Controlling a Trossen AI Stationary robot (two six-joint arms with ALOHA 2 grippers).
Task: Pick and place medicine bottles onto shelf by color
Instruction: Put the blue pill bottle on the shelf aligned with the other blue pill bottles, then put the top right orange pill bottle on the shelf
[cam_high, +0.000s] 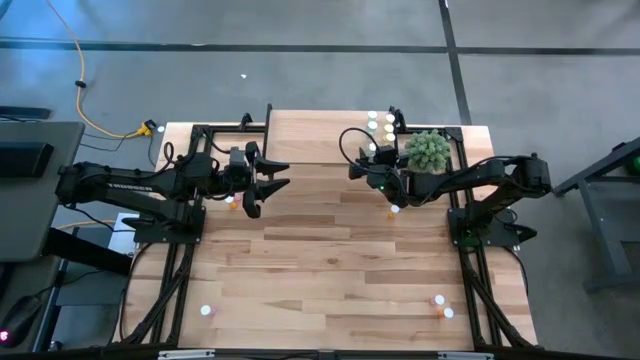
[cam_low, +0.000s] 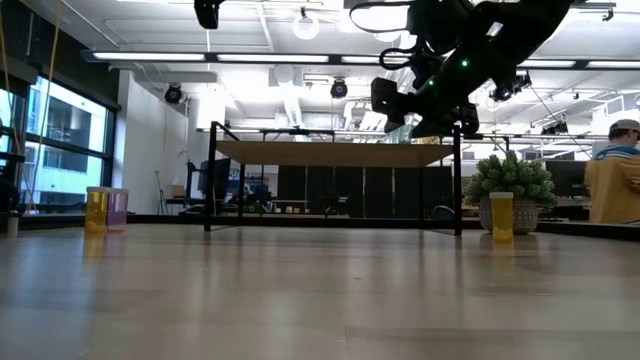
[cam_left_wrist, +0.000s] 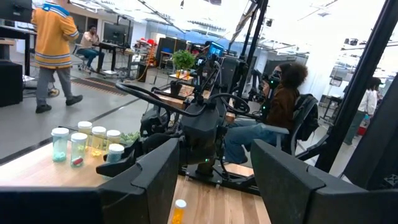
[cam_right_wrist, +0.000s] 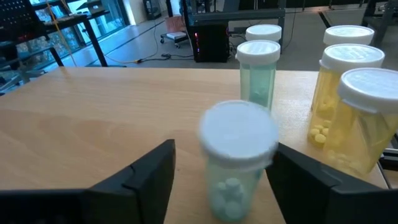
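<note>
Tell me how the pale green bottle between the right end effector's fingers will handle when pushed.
The pale green bottle is tall, narrow and upright, so a push near its white cap may tip it. Only a few pills show inside; probably light. Its smooth round wall could slip or roll if toppled.

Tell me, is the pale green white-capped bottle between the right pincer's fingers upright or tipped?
Upright: the pale green white-capped bottle stands cap-up on the light wood shelf top, between the right pincer's open fingers.
</note>
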